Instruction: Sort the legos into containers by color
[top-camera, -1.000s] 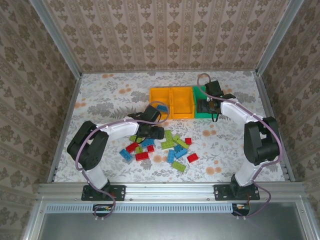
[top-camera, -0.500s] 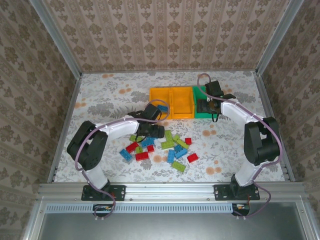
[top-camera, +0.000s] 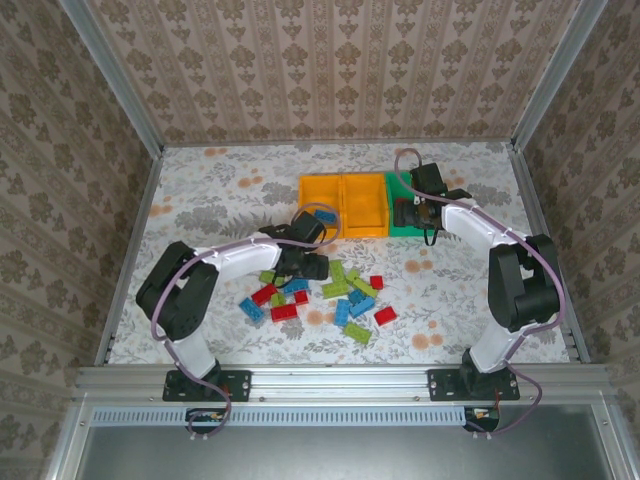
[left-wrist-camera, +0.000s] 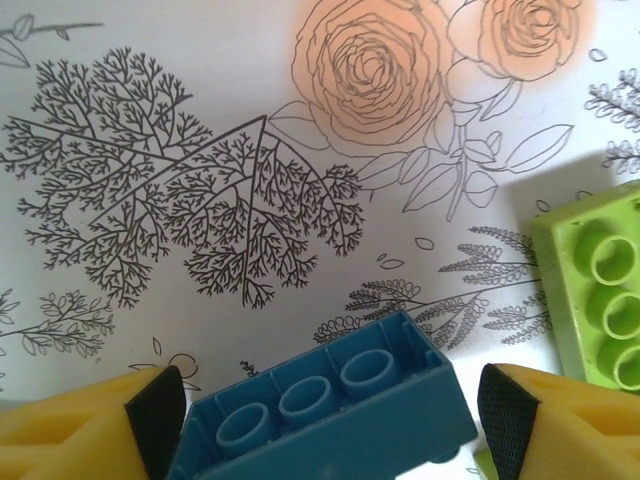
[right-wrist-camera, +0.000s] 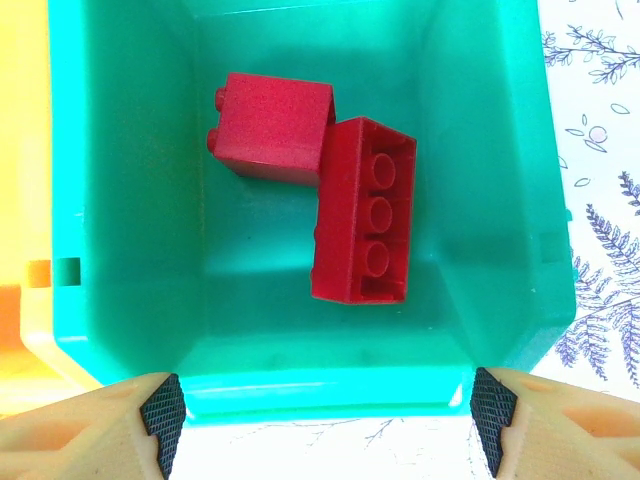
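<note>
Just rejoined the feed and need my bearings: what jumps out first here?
The loose heap of red, blue and green legos in the middle of the table stands out first. Next, the green bin under the open right fingers, holding two red bricks. A blue brick lies upside down between the open left fingers.

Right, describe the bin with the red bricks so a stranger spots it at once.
On the flowered table, find the row of bins toward the far side and take the right-hand end bin, below the right tool. It alone is green, its two neighbours being orange-yellow, and two red bricks lie in it.
</note>
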